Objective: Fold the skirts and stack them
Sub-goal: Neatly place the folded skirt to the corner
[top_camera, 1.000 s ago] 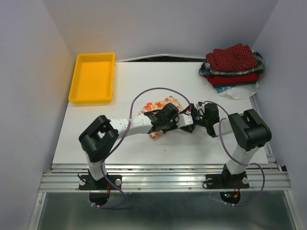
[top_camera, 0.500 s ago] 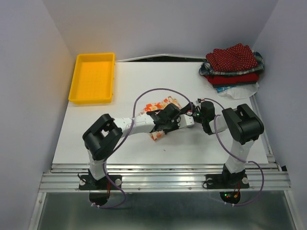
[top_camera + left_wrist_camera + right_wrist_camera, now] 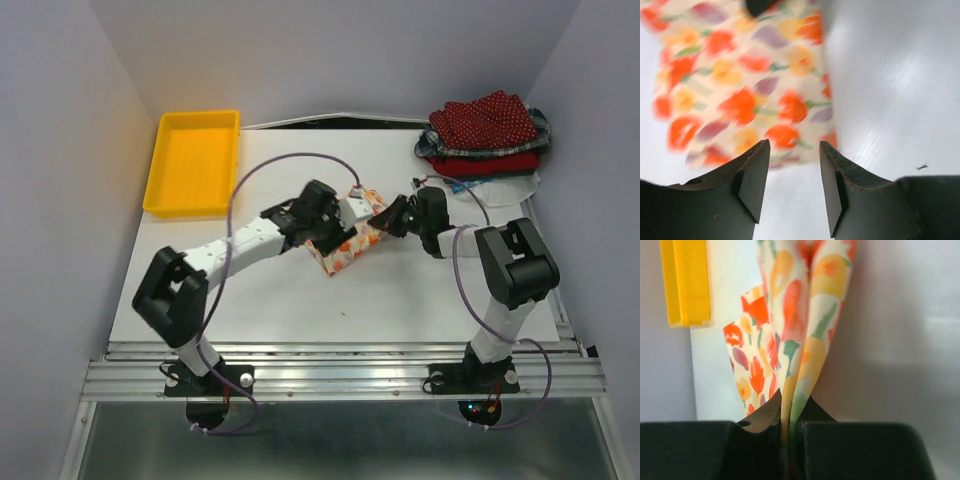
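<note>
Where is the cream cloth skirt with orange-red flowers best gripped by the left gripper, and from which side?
Probably the free edge of the cream flowered cloth skirt nearest the left gripper, from above: it lies flat, while the right gripper pinches its doubled far edge.

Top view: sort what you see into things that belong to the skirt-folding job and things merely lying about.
Belongs to the job:
floral skirt, pinched in the right hand
left hand, open
stack of folded skirts

Lying about:
yellow tray
</note>
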